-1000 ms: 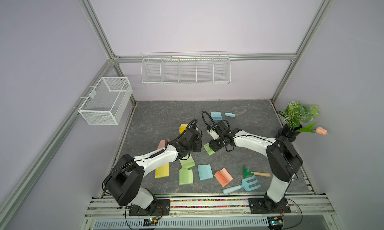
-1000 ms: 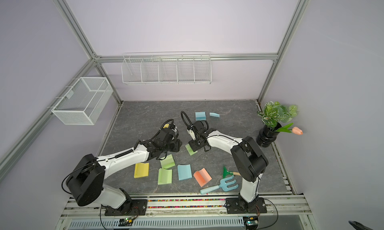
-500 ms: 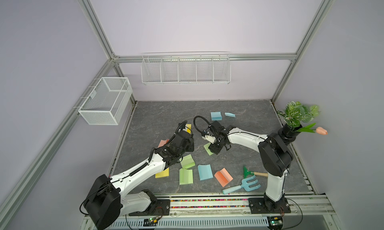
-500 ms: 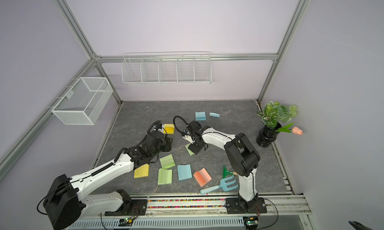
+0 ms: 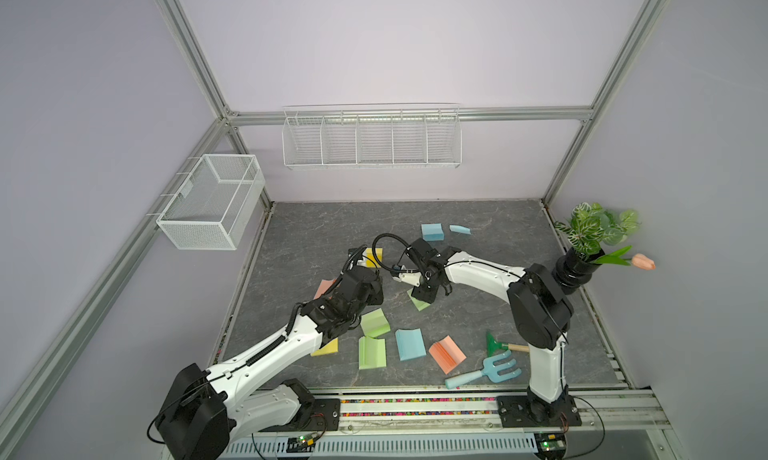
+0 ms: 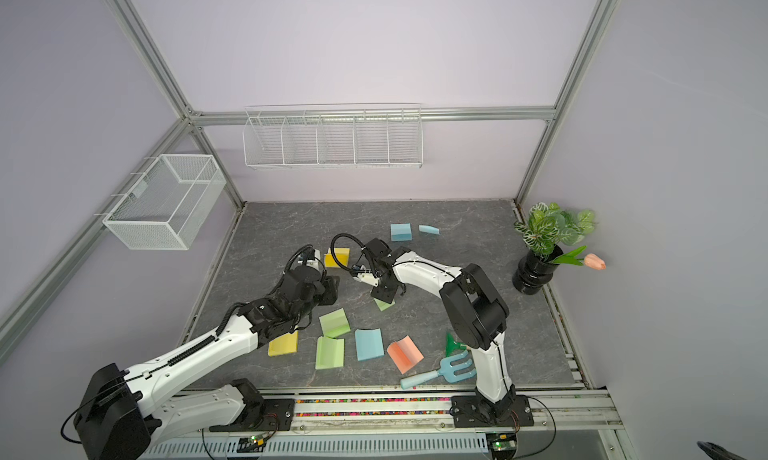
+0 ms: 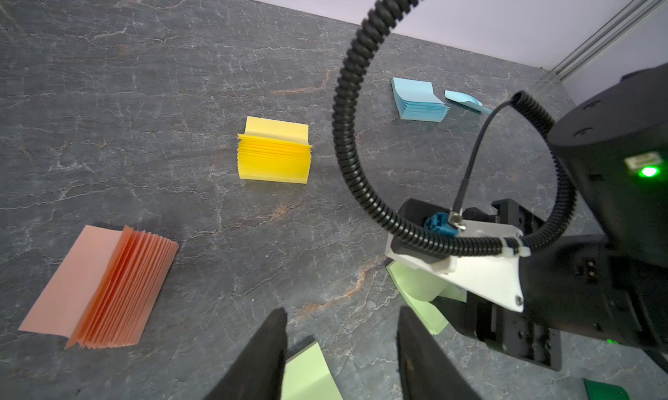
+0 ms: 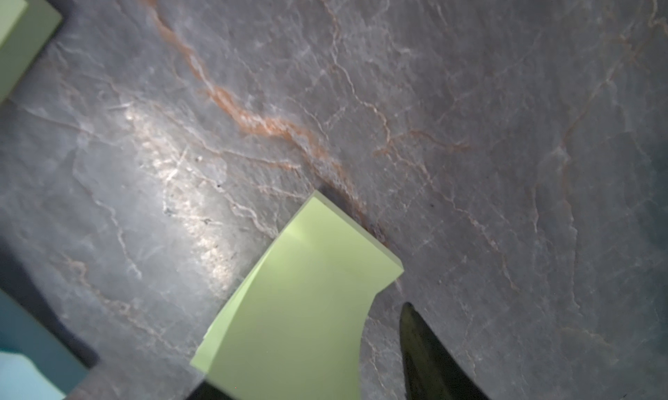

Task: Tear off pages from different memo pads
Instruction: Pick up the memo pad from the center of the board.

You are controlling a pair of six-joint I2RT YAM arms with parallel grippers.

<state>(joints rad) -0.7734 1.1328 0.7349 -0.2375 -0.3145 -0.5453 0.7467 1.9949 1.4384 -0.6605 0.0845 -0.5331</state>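
The left gripper (image 7: 339, 347) hangs with jaws apart and empty over the bare table (image 7: 217, 235), with room open toward the yellow memo pad (image 7: 273, 159). The right gripper (image 5: 424, 295) sits over a light green memo pad (image 8: 300, 308) mid-table. One finger (image 8: 426, 355) stands clear of its curled edge, so I cannot tell its grip.

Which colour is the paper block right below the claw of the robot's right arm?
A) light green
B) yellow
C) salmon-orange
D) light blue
A: the right wrist view shows a light green memo pad directly under the right claw, and a top view shows green peeking out there too.
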